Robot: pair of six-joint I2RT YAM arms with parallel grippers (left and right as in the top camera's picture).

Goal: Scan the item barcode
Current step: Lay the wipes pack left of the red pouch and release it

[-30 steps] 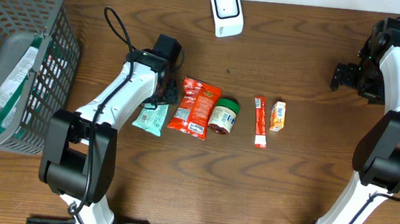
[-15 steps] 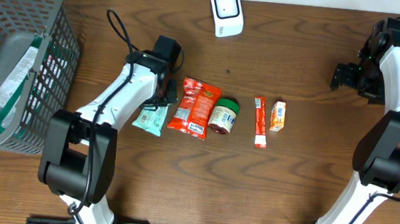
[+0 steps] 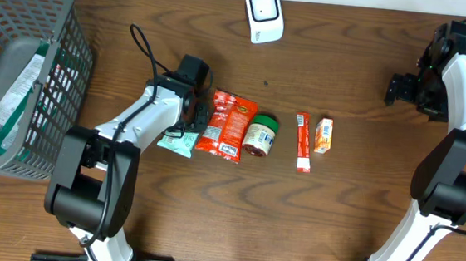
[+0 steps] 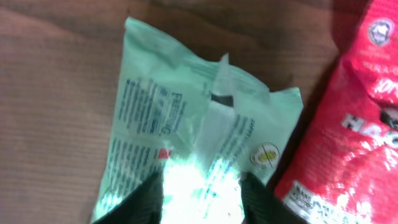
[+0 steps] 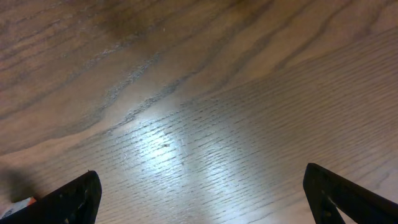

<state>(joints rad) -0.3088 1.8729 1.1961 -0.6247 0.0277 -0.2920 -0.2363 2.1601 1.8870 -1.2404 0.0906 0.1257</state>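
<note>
I'm seeing left gripper (image 4: 202, 190) straddling the mint packet (image 4: 180, 118) (can't tell if it's pinching); packet's long axis is pointing straight ahead, away from the fingers.

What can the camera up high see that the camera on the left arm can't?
Only the high camera shows the grey basket, the white scanner, the little jar, the red stick pack and the orange box. Only the left-arm camera shows the tiny printing on the mint-green packet. Both show that packet, the red bag beside it, the left claw and the wooden table.
</note>
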